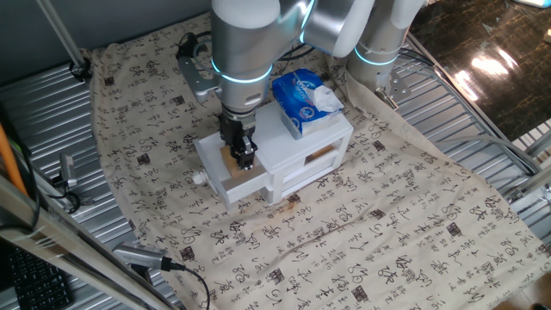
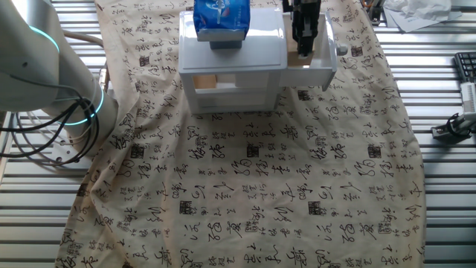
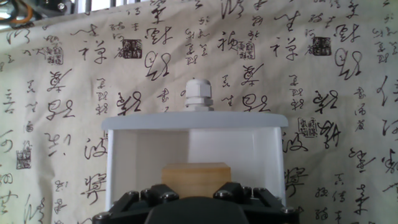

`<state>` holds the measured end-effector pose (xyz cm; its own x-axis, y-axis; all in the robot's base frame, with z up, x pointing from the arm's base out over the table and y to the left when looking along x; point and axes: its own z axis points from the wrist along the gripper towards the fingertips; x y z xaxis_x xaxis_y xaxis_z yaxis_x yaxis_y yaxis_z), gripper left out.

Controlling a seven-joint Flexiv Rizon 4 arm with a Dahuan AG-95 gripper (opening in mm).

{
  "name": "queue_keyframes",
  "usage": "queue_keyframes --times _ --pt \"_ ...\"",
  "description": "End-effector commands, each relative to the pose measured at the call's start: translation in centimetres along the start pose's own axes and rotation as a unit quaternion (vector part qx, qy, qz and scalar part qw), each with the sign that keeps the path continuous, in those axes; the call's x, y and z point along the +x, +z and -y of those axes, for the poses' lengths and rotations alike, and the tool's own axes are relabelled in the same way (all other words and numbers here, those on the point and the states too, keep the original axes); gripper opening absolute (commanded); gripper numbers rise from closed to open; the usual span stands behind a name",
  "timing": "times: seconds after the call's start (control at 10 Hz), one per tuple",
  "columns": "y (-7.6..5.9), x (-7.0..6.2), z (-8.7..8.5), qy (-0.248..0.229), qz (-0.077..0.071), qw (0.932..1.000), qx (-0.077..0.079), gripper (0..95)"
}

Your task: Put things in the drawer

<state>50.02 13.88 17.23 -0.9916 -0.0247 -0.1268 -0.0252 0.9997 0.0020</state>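
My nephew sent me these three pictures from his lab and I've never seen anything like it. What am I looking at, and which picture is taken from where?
It is one robot arm with a two-finger claw at its tip. Two pictures come from fixed cameras that look at the table from different sides; the third comes from a camera on the hand, looking down along the fingers.

On a cloth printed with calligraphy stands a small white cabinet with a blue-and-white tissue pack on top. Its upper drawer, the one with the round knob, is pulled open. The claw reaches down into it, and a small tan wooden block sits in the drawer just below the claw. Whether the fingers grip the block cannot be told.
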Motion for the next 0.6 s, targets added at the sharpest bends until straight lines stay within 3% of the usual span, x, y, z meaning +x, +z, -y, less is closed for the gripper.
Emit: queue_keyframes --times 0.1,0.6 --pt "0.06 0.34 0.04 -0.001 0.003 1.0000 0.001 0.0" --pt "0.12 0.50 0.04 0.000 0.004 1.0000 0.001 0.0"
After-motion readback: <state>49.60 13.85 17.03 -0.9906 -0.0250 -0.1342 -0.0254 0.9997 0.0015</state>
